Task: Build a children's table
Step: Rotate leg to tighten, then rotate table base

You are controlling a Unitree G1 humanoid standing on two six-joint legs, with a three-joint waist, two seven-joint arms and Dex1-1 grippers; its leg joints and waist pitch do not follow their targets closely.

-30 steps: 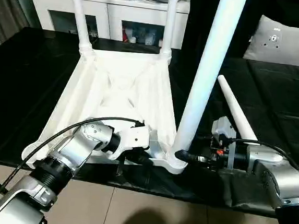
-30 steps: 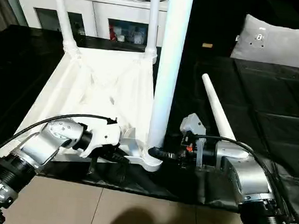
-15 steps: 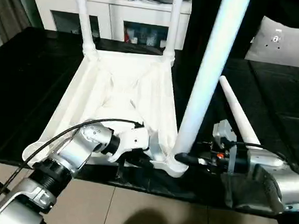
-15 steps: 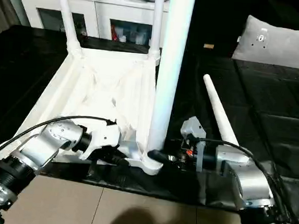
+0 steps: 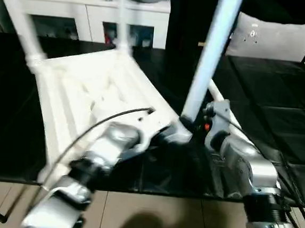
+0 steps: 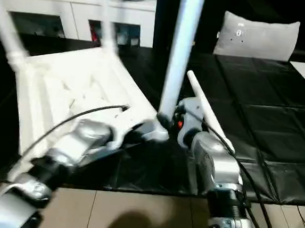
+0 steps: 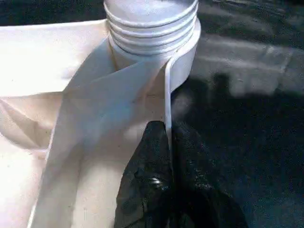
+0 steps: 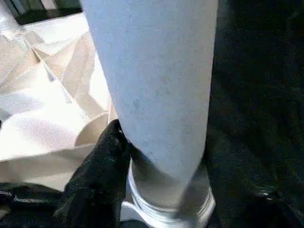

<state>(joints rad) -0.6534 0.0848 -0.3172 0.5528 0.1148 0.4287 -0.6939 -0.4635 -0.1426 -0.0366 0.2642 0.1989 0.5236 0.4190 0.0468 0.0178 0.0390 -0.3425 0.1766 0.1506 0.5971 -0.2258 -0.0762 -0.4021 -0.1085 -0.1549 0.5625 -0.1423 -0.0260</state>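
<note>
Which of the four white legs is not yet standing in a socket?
The loose leg lying flat on the black cover beside the right gripper; the other three stand upright in the tabletop.
</note>
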